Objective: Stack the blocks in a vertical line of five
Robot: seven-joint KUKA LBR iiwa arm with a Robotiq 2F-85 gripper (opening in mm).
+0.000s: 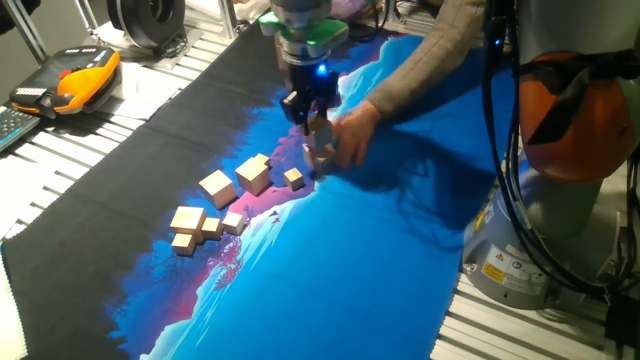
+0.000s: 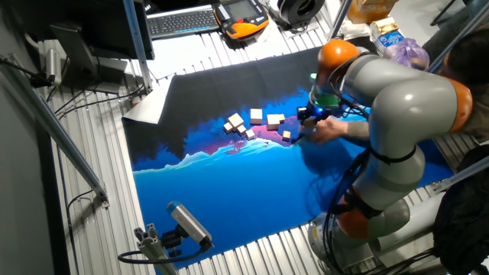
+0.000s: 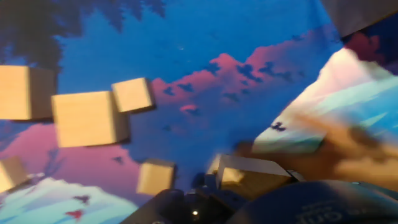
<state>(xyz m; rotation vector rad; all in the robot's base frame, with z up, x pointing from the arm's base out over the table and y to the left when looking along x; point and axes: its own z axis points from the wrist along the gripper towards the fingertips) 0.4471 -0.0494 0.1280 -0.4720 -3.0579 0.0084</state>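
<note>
My gripper (image 1: 312, 112) hangs over the blue part of the mat, at a block; in the other fixed view the gripper (image 2: 309, 116) is at the mat's right side. Its fingertips reach the block, and whether they clamp it is unclear. A person's hand (image 1: 352, 132) is at the block, on the right. Loose tan blocks lie to the left: a large one (image 1: 252, 172), another (image 1: 216, 186), a small one (image 1: 294, 178) and a cluster (image 1: 196, 226). The hand view shows a block (image 3: 245, 173) close under the fingers and a large block (image 3: 87, 118).
The person's arm (image 1: 440, 55) reaches across the mat from the upper right. An orange teach pendant (image 1: 70, 82) lies off the mat at the upper left. The robot's base (image 1: 560, 200) stands at the right edge. A camera on a mount (image 2: 187, 223) sits at the mat's near edge.
</note>
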